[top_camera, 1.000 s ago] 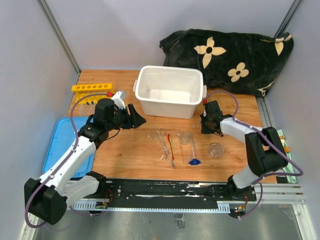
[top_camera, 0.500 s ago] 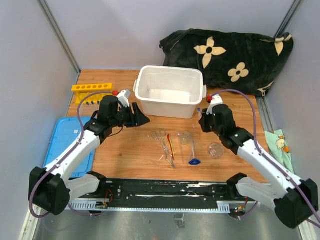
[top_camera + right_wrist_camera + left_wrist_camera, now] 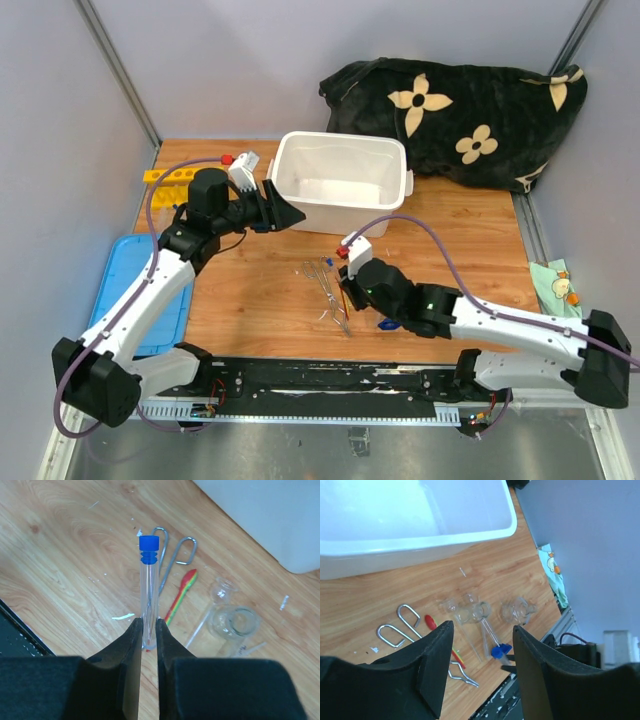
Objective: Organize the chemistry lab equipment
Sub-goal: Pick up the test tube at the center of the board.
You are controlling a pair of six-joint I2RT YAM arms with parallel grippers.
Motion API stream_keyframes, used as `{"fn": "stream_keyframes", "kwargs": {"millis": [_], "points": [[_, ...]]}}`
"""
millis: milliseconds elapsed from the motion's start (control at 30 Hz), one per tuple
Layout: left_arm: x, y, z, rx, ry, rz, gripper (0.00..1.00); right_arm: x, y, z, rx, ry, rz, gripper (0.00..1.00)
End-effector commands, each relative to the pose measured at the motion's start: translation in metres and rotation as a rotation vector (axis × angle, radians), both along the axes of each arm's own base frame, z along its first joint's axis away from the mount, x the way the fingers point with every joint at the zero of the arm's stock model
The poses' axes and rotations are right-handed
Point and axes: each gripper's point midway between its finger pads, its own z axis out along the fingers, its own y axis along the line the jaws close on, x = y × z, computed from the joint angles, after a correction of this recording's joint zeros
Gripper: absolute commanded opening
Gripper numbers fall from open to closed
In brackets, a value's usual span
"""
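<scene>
One blue-capped clear tube (image 3: 148, 587) is clamped at its lower end between the closed fingers of the right gripper (image 3: 148, 630), above the wooden table (image 3: 480, 230). Under it lie the metal tweezers (image 3: 172, 560) and the thin red-orange tool (image 3: 182, 592), with small glass beakers (image 3: 235, 622) just beside. I judge the step in hand is carrying this tube away. The next move probably calls for bringing it to the open left gripper, to hand it over. The left gripper (image 3: 482, 630) hovers near the white plastic bin (image 3: 340, 140), jaws apart and empty. Grey walls (image 3: 60, 120) close the room; a flat blue lid (image 3: 115, 290) lies left, and a black flower-patterned blanket (image 3: 450, 110) lies behind.
</scene>
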Motion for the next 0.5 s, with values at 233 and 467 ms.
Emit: {"fn": "stream_keyframes", "kwargs": {"millis": [233, 467], "points": [[-0.042, 0.005, -0.005, -0.013, 0.077, -0.049, 0.53, 0.008, 0.056, 0.028, 0.068, -0.079, 0.031, 0.01], [-0.059, -0.003, -0.034, -0.028, 0.158, -0.082, 0.52, 0.005, 0.072, 0.038, 0.09, -0.094, 0.073, 0.0]]}}
